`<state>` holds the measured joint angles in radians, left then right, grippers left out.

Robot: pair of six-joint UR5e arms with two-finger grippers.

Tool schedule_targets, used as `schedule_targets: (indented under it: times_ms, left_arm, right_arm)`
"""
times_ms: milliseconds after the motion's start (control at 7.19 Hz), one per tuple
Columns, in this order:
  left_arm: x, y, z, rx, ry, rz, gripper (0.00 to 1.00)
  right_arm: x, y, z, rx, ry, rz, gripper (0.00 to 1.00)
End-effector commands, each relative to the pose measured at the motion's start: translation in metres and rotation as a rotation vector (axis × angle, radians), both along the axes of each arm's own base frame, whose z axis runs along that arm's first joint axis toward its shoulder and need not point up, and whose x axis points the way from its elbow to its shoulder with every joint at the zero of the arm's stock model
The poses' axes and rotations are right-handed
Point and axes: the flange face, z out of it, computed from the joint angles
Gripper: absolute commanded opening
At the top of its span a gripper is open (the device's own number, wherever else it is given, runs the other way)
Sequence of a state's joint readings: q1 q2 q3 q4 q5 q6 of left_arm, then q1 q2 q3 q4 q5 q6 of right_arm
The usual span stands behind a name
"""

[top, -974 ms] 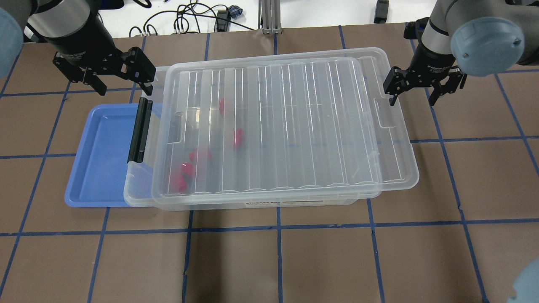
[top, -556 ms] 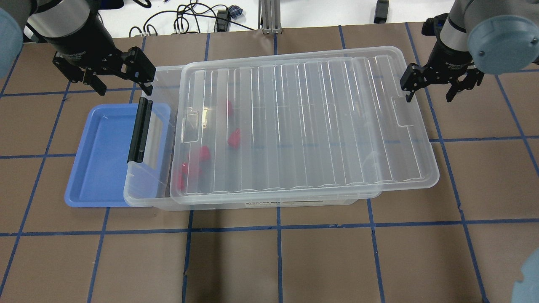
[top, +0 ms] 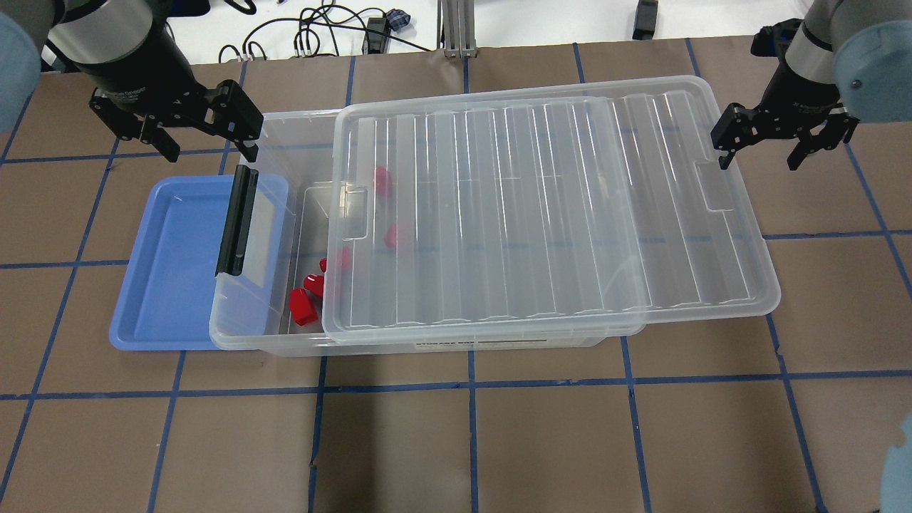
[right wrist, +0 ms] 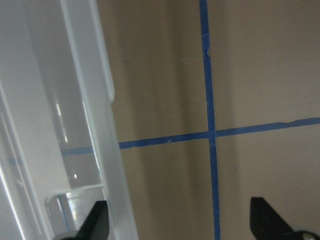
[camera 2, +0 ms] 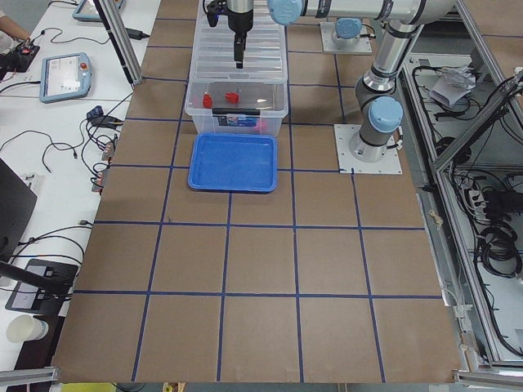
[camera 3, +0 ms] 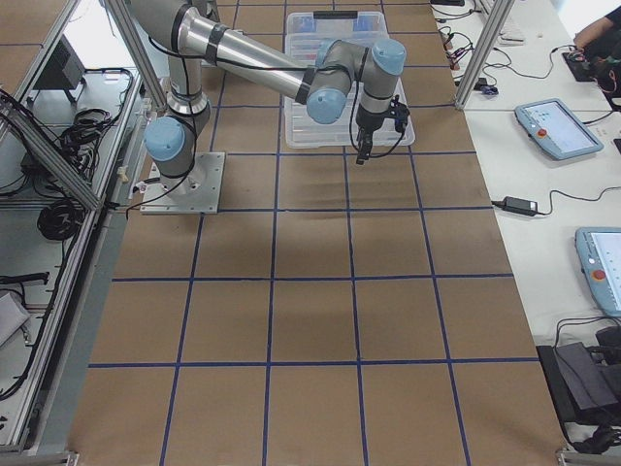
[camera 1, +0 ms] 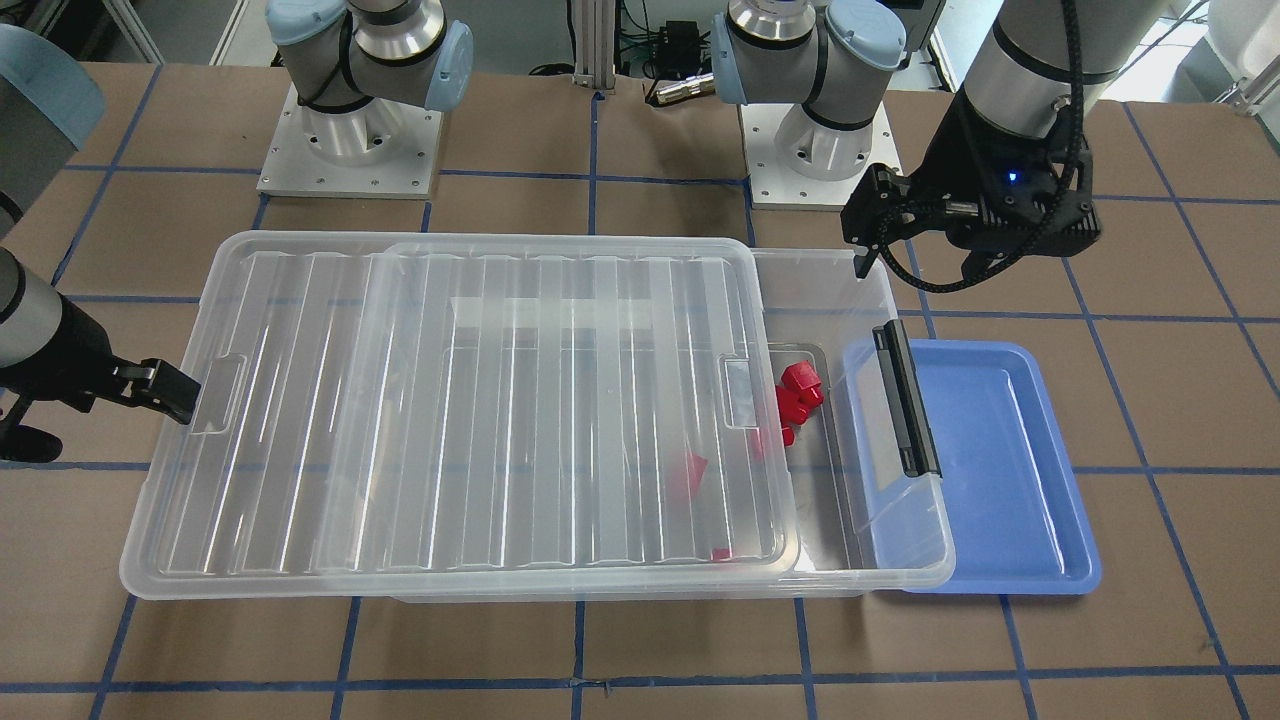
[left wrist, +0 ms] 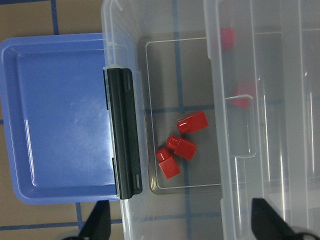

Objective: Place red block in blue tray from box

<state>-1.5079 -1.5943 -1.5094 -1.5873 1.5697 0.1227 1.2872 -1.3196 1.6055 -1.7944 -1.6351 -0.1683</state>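
Clear lid (top: 548, 206) overhangs the box (top: 235, 313); its latch (top: 236, 221) end lies uncovered.

Clock ref: overhead view, 12 = away from the robot. Mid-table sits the box (top: 356, 347), long axis 9–3. On top lies the lid (top: 541, 206), offset toward 3: it overhangs the 3 o'clock end and leaves a strip uncovered at the 9 o'clock end. On the 9 o'clock short wall is the latch handle (top: 235, 221). At 9 of that wall lies the tray (top: 171, 271), its 3 o'clock edge under the rim and latch. In the open strip, near the 6 o'clock wall: three blocks (top: 314, 283), close-packed. At 12–1 of them, under the lid: two more pieces (top: 382, 182), apart from each other. Over the 10 o'clock corner: left gripper (top: 211, 153). At the lid's 2 o'clock corner: right gripper (top: 758, 160).
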Motion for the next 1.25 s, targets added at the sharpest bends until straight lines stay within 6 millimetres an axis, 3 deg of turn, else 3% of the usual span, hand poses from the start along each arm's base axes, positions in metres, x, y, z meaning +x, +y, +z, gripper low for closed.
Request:
schedule_targets:
  times_ms: [0,695,1113]
  left_arm:
    - [0.0,-0.001,-0.001,0.001,0.001,0.0,1.0]
    - [-0.001,-0.002,-0.003,0.003,0.005,-0.002,1.0]
    - [-0.003,-0.002,-0.008,0.018,0.003,-0.021,1.0]
  right_arm:
    - [-0.025,0.0,0.002,-0.015,0.01,0.005,1.0]
    - [-0.045,0.0,0.005,-0.04,0.027,0.001,1.0]
    - [-0.046,0.0,0.004,-0.035,0.04,0.003,1.0]
